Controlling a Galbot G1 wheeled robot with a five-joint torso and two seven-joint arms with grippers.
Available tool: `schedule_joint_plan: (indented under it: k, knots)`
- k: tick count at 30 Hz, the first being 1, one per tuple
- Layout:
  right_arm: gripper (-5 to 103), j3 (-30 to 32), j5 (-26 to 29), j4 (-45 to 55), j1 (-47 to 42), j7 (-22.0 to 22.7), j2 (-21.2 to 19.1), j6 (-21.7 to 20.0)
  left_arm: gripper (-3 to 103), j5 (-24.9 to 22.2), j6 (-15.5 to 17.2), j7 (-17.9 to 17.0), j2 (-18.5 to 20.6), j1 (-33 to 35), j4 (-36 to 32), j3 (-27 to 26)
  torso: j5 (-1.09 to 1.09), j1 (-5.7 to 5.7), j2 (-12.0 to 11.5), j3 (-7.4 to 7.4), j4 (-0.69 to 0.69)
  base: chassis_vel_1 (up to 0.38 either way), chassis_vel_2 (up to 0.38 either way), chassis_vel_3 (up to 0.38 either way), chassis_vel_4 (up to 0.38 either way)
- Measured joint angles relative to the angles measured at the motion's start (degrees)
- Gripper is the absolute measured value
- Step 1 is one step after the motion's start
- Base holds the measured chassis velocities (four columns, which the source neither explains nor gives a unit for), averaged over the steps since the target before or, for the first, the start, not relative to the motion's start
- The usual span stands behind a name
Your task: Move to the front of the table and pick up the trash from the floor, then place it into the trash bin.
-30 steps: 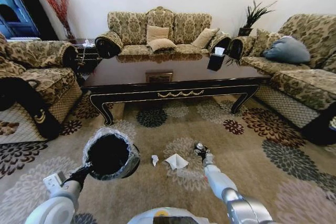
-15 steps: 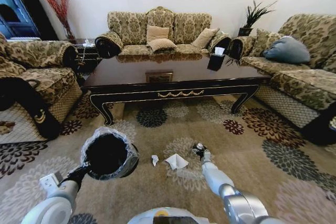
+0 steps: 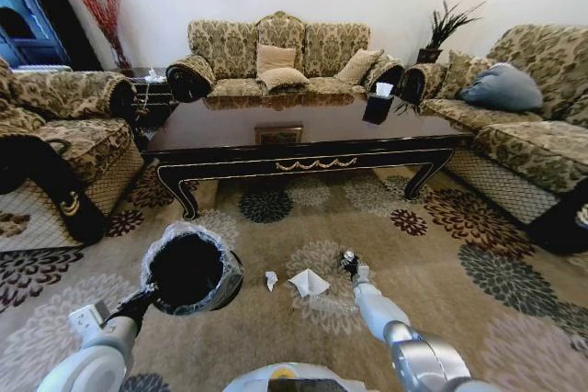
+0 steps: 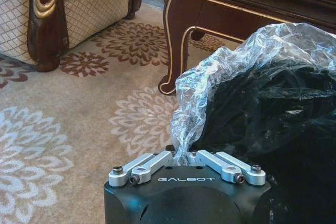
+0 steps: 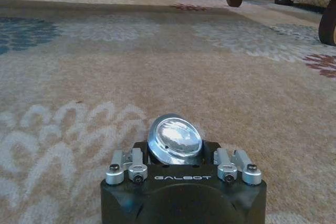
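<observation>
Head view: the robot stands before the coffee table [image 3: 303,130]. The left tool [image 3: 140,303] holds the trash bin [image 3: 188,271] by its rim, off the carpet. The right tool [image 3: 350,263], low over the carpet, grips a silvery piece. A folded tissue [image 3: 309,282] and a crumpled paper [image 3: 271,279] lie uncollected between bin and right tool.

Left wrist view: fingers closed on the bin's bag-lined rim.

Right wrist view: fingers clamp the shiny metal can [image 5: 174,140]; depositing remains.
</observation>
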Motion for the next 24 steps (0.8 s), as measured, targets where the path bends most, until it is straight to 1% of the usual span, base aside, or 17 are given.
schedule_joint_plan:
  k: [2,4,5,7,12,15,16,18,19,20,22,23,24]
  knots:
    - [52,-0.28,-0.41,1.65,-0.94,-0.74,-0.23,1.11,2,0.1,0.0,-0.01,-0.03,-0.03,0.06,0.26,0.01,0.0,0.0,0.0,-0.01,0.0,0.0,0.0,0.0]
    - [52,-0.56,-1.45,3.39,-1.88,-1.87,-0.65,3.35,2,0.56,-0.02,-0.01,-0.22,-0.19,0.38,0.81,0.0,0.0,0.0,0.0,0.0,0.0,0.0,0.0,0.0]
    - [52,-0.56,-1.45,3.39,-1.88,-1.87,-0.65,3.35,2,0.56,-0.02,-0.01,-0.22,-0.19,0.38,0.81,0.0,0.0,0.0,0.0,0.0,0.0,0.0,0.0,0.0]
    - [52,-0.8,-2.62,5.42,-2.71,-3.09,-1.33,5.32,2,1.22,-0.09,-0.02,-0.52,-0.41,0.85,1.62,0.01,0.0,0.0,0.0,0.0,0.0,0.0,0.0,0.0]
    - [52,-2.54,-2.54,14.11,-6.45,-5.18,-3.65,6.87,2,2.36,-0.13,-0.02,-0.99,-1.39,2.17,3.44,0.0,0.0,0.0,0.0,0.0,0.0,0.0,0.0,0.0]
    - [52,-6.42,0.54,24.9,-11.4,-6.99,-6.65,7.41,2,2.35,-0.1,-0.02,-0.87,-3.05,3.46,4.61,0.02,0.0,0.0,0.0,0.0,0.0,0.0,0.0,0.0]
    - [52,-6.42,0.54,24.9,-11.4,-6.99,-6.65,7.41,2,2.35,-0.1,-0.02,-0.87,-3.05,3.46,4.61,0.02,0.0,0.0,0.0,0.0,0.0,0.0,0.0,0.0]
    - [52,-9.49,3.76,33.4,-14.65,-7.63,-9.48,6.94,2,2.35,0.1,-0.09,-0.53,-4.46,4.5,5.67,0.01,0.0,0.0,0.0,-0.03,0.0,0.0,0.0,0.0]
    - [52,-11.06,5.56,38.09,-16.0,-8.07,-11.3,7.05,2,2.34,0.3,-0.12,-0.22,-5.29,5.11,6.36,0.0,-0.01,0.0,-0.01,-0.02,0.0,0.0,0.0,0.0]
    - [52,-12.1,6.6,41.31,-16.68,-8.85,-12.57,7.83,2,2.35,0.48,-0.19,0.12,-6.02,5.65,6.9,-0.01,-0.01,0.0,-0.01,-0.03,0.0,0.0,0.0,0.0]
    - [52,-12.6,7.08,42.8,-16.93,-9.34,-13.15,8.39,2,2.35,0.56,-0.21,0.32,-6.37,5.89,7.16,-0.01,-0.01,0.0,0.0,-0.03,0.0,0.0,0.0,0.0]
    - [52,-13.51,7.93,45.48,-17.26,-10.33,-14.1,9.46,2,2.34,0.67,-0.22,0.73,-7.11,6.42,7.72,-0.01,-0.01,0.0,0.0,-0.01,0.0,0.0,0.0,0.0]
    - [52,-15.44,10.1,50.82,-17.73,-12.24,-15.84,11.26,2,1.98,0.76,-0.24,1.4,-8.27,7.2,8.71,0.0,-0.01,0.0,0.0,-0.01,0.0,0.0,0.0,0.0]
